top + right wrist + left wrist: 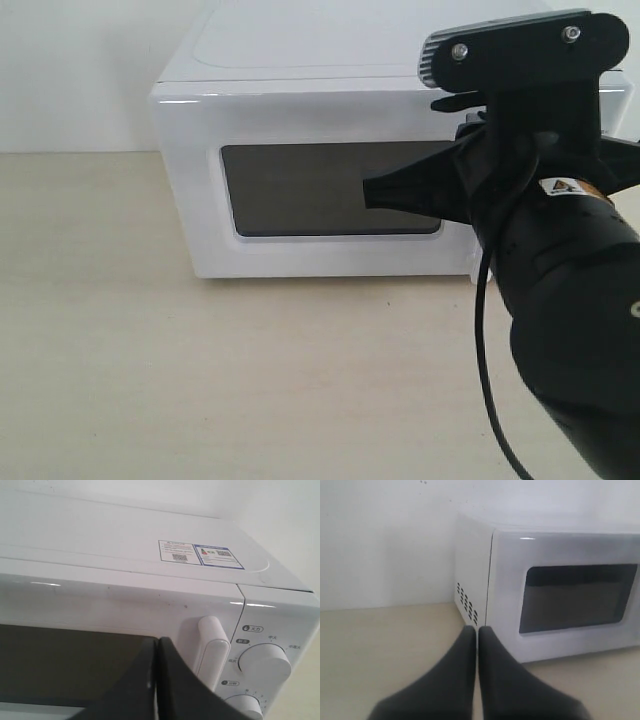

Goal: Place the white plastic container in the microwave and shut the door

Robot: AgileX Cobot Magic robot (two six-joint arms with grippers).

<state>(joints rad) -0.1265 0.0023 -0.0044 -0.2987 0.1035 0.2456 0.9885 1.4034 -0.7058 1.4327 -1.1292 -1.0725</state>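
The white microwave stands at the back of the table with its door closed, dark window facing me. My right gripper is shut and empty, its tip in front of the window, just left of the vertical white handle. Two round dials show on the panel beside the handle. In the left wrist view my left gripper is shut with nothing in it, held level well above the table, well short of the microwave. The white plastic container is out of view.
A light wooden table stretches in front of the microwave. A white wall stands behind. Stickers lie on the microwave's top. The right arm's black body and camera mount fill the exterior view's right side.
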